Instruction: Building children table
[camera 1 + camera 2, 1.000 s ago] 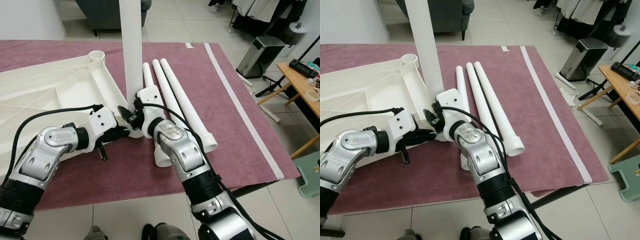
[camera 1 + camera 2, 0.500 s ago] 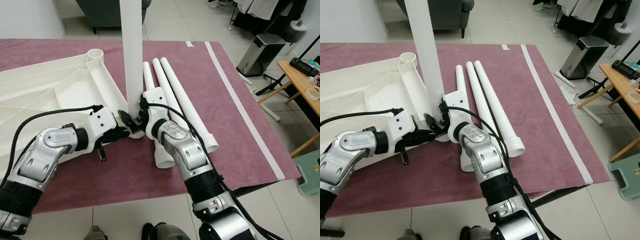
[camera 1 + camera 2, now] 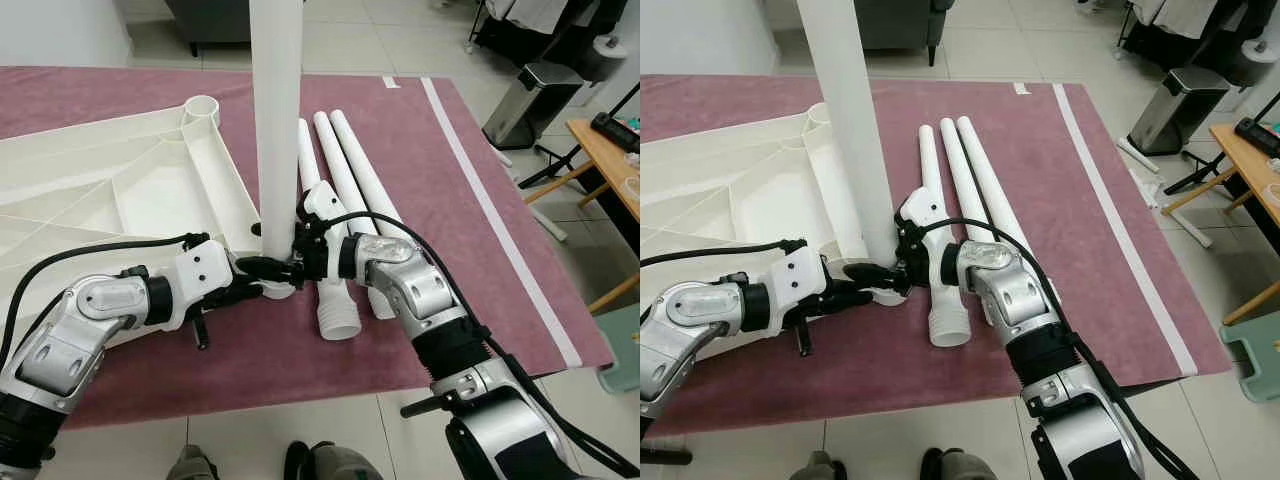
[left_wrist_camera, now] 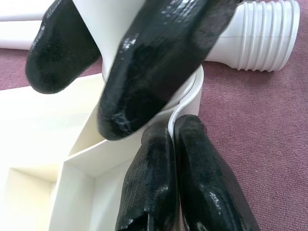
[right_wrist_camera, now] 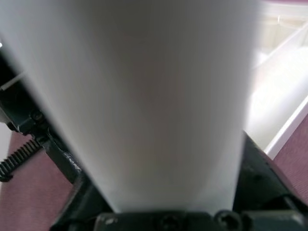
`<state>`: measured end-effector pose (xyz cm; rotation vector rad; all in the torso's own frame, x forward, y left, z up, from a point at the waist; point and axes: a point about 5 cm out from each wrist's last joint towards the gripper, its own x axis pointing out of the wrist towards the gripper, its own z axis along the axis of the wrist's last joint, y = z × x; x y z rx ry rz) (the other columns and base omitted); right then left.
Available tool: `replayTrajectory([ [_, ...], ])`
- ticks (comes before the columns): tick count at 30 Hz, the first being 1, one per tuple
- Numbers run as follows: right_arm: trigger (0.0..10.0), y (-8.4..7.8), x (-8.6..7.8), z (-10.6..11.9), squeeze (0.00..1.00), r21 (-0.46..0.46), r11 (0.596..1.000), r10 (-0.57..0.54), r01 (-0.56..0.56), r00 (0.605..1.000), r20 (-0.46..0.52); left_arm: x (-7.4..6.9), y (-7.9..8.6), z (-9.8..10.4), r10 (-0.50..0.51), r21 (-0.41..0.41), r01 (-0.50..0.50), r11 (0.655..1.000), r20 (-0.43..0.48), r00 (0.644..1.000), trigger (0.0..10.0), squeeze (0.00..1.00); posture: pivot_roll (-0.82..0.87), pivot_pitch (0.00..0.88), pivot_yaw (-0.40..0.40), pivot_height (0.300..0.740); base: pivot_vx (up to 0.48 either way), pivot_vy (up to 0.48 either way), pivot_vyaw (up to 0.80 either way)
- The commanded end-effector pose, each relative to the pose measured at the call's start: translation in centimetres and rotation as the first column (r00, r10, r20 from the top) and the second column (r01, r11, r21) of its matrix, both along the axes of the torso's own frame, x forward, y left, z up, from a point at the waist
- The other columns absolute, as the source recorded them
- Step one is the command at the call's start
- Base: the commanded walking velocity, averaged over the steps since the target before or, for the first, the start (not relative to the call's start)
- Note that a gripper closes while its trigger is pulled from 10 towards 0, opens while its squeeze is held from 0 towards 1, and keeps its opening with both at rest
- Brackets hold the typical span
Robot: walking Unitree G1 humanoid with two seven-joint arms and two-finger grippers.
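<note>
Crowding in tight at the upright leg (image 3: 277,120): left gripper (image 3: 272,267) pinching the tabletop rim beside it and right gripper (image 3: 297,262) holding it near its base, spare legs (image 3: 345,195) blocking right behind the right gripper.

You won't find any readable text, label, brand, number or sign here; every part in view is plain and unmarked.
</note>
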<state>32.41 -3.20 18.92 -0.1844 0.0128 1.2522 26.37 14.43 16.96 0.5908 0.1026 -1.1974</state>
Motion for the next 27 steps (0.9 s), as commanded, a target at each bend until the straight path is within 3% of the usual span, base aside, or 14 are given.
replayTrajectory([
  [1,0.0,0.7,0.3,-0.7,0.0,-0.031,0.998,-0.056,0.055,0.998,-0.024,-1.4,-2.3,0.4,-0.204,-0.04,0.204,0.978,-0.014,0.979,0.0,0.0,0.14,0.145,-0.084,0.74,0.0,0.0,0.0],
  [4,0.0,0.9,0.4,-1.3,0.0,-0.048,0.992,-0.117,0.115,0.992,-0.037,-1.1,-2.5,0.3,-0.191,-0.049,0.191,0.98,-0.011,0.981,0.0,0.0,0.14,0.146,-0.085,0.74,0.0,0.0,0.0],
  [5,0.0,1.2,0.5,-2.0,0.0,-0.076,0.972,-0.224,0.22,0.973,-0.046,-0.7,-2.7,0.4,-0.178,-0.061,0.177,0.982,-0.004,0.984,0.0,0.0,0.14,0.146,-0.084,0.74,0.0,0.0,0.0],
  [8,0.0,1.2,0.5,-2.0,0.0,-0.076,0.972,-0.224,0.22,0.973,-0.046,-0.7,-2.7,0.4,-0.178,-0.061,0.177,0.982,-0.004,0.984,0.0,0.0,0.14,0.146,-0.084,0.74,0.0,0.0,0.0],
  [9,0.0,1.3,0.7,-2.7,0.0,-0.108,0.94,-0.329,0.322,0.943,-0.053,-0.3,-2.9,0.6,-0.163,-0.072,0.163,0.984,0.004,0.987,0.0,0.0,0.14,0.146,-0.083,0.74,0.0,0.0,0.0],
  [10,0.0,1.3,0.7,-2.7,0.0,-0.108,0.94,-0.329,0.322,0.943,-0.053,-0.3,-2.9,0.6,-0.163,-0.072,0.163,0.984,0.004,0.987,0.0,0.0,0.14,0.146,-0.083,0.74,0.0,0.0,0.0],
  [11,0.0,1.4,0.8,-3.5,0.0,-0.13,0.881,-0.466,0.455,0.882,-0.065,0.4,-3.1,0.8,-0.14,-0.086,0.141,0.986,0.014,0.99,0.0,0.0,0.13,0.144,-0.08,0.74,0.0,0.0,0.0],
  [13,0.0,1.4,0.8,-3.5,0.0,-0.13,0.881,-0.466,0.455,0.882,-0.065,0.4,-3.1,0.8,-0.14,-0.086,0.141,0.986,0.014,0.99,0.0,0.0,0.13,0.144,-0.08,0.74,0.0,0.0,0.0],
  [14,0.0,1.5,0.7,-4.1,0.0,-0.14,0.802,-0.593,0.58,0.801,-0.081,1.3,-3.3,0.9,-0.103,-0.093,0.105,0.99,0.024,0.994,0.0,0.0,0.13,0.141,-0.076,0.74,0.0,0.0,0.0],
  [16,0.0,1.5,0.7,-4.1,0.0,-0.14,0.802,-0.593,0.58,0.801,-0.081,1.3,-3.3,0.9,-0.103,-0.093,0.105,0.99,0.024,0.994,0.0,0.0,0.13,0.141,-0.076,0.74,0.0,0.0,0.0],
  [17,0.0,1.8,0.3,-4.7,0.0,-0.148,0.692,-0.722,0.707,0.684,-0.107,2.6,-3.5,0.8,-0.043,-0.093,0.046,0.995,0.035,0.998,0.0,0.0,0.13,0.138,-0.073,0.74,0.0,0.0,0.0],
  [19,0.0,1.8,0.3,-4.7,0.0,-0.148,0.692,-0.722,0.707,0.684,-0.107,2.6,-3.5,0.8,-0.043,-0.093,0.046,0.995,0.035,0.998,0.0,0.0,0.13,0.138,-0.073,0.74,0.0,0.0,0.0],
  [20,0.0,2.0,0.2,-4.8,0.0,-0.148,0.671,-0.742,0.727,0.66,-0.121,3.2,-3.5,0.8,-0.006,-0.093,0.01,0.996,0.043,0.999,0.0,0.0,0.13,0.136,-0.075,0.74,0.0,0.0,0.0],
  [27,0.0,2.4,0.2,-4.8,0.0,-0.136,0.661,-0.751,0.738,0.649,-0.122,5.0,-2.9,0.8,0.123,-0.08,-0.115,0.99,0.09,0.988,0.0,0.0,0.13,0.134,-0.078,0.74,0.0,0.0,0.0],
])
